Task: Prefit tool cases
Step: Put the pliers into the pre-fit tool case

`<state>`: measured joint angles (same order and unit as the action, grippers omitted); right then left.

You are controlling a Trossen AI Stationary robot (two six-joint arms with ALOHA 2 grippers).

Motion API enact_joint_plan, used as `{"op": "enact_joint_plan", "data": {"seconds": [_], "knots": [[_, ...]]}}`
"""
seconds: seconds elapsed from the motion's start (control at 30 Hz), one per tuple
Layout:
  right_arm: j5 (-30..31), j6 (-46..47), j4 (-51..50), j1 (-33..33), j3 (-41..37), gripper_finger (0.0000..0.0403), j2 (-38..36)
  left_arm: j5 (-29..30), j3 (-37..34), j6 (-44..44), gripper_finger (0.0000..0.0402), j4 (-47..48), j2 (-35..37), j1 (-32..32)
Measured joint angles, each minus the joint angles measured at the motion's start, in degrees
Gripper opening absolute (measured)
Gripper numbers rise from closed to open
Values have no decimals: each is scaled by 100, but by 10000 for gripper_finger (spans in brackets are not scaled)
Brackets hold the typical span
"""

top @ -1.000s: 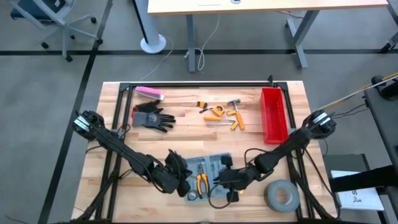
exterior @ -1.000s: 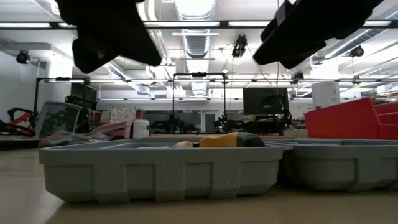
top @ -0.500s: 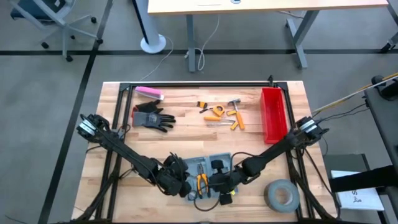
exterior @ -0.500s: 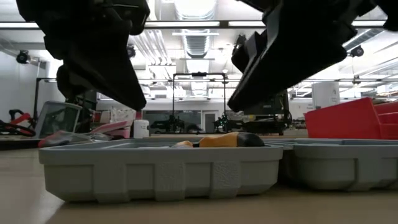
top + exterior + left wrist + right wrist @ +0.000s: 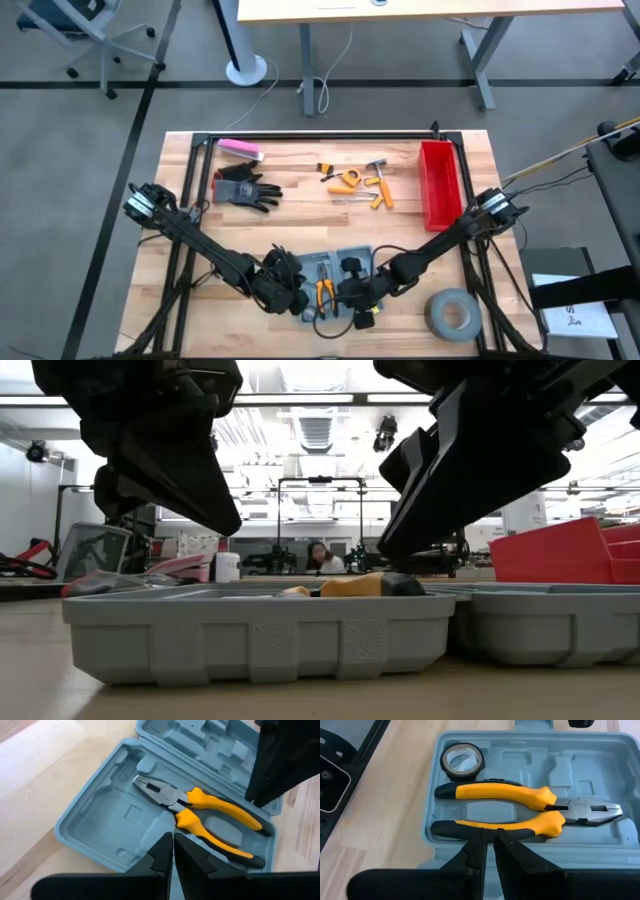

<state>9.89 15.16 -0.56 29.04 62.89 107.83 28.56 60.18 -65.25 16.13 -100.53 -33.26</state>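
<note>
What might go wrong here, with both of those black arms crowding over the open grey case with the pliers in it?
Both arms hang close together above the tool case, so the left tool and the right tool could bump each other. Both are shut just over the yellow-handled pliers; a downward move might knock the pliers from their slot. The small tape roll lies in a corner of the same half and could be jolted out.

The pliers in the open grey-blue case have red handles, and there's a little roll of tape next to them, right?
Not quite. The pliers have yellow handles with black ends, not red; the right wrist view shows this. They do lie in the open case, with the little roll of tape beside them.
</note>
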Motion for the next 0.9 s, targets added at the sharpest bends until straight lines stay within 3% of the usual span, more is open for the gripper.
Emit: {"op": "enact_joint_plan", "data": {"seconds": [0.67, 0.9], "knots": [[-121, 45, 327, -263, 156, 18, 560, -297, 0, -309, 20, 63, -267, 81], [-241, 71, 80, -221, 156, 18, 350, -306, 0, -326, 20, -24, -313, 74]]}}
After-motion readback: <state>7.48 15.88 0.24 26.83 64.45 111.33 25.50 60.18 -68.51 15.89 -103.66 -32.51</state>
